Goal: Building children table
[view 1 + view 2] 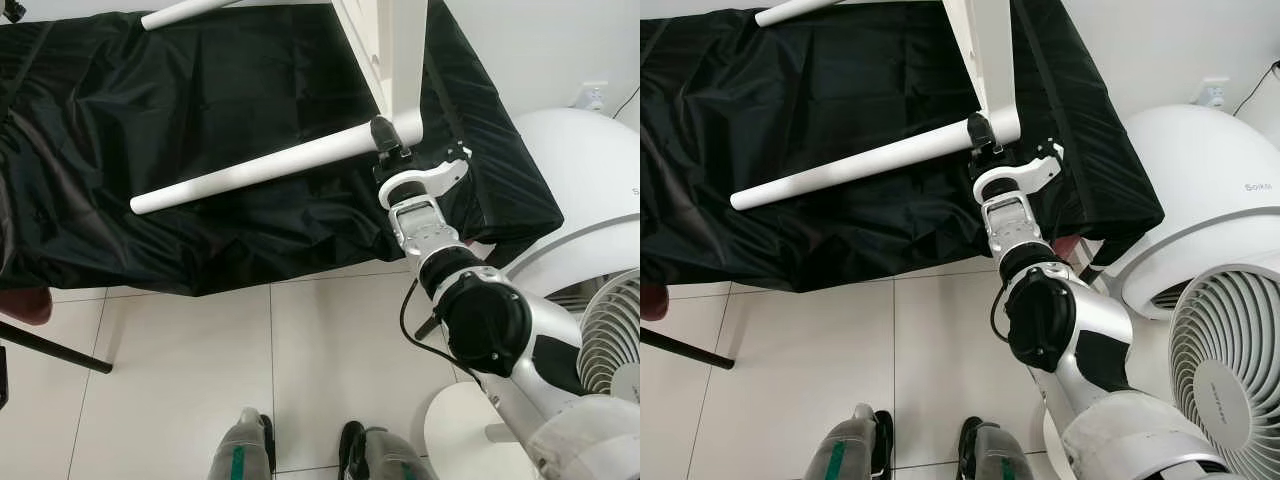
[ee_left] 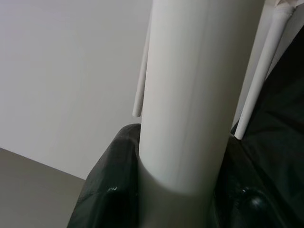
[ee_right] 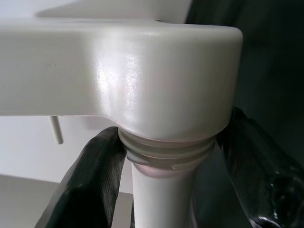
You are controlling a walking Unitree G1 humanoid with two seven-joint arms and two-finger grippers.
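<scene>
White floor tiles (image 1: 180, 380), pale wall, black cloth (image 1: 150, 130) over a raised surface: assembly station.

Landmark: table frame corner (image 3: 156, 71), white plastic, standing on edge over the cloth.

Item 1. Table leg (image 1: 260, 168), white tube. Lies nearly level from the corner socket out over the cloth, toward the robot's left. The right wrist view shows its threaded collar (image 3: 166, 149) with a few turns exposed below the corner; judged not fully screwed home.

Item 2. Right gripper (image 1: 390, 140), at the leg's root, touching just below the corner. Black fingers (image 3: 90, 180) open around the leg on both sides of the collar.

Item 3. Left gripper (image 2: 180, 199). The left wrist view shows it wrapped round a white tube (image 2: 194, 90), fingers close on either side; which leg this is cannot be told.

Item 4. Second leg (image 1: 190, 14), farther from the corner along the frame.

Item 5. White fan (image 1: 1230, 370), near the robot's right side, well apart from the corner.

Handling note: turn the leg about its own axis, keep it square to the socket to avoid cross-threading, regrip in short turns, and stop once the collar seats flush.
</scene>
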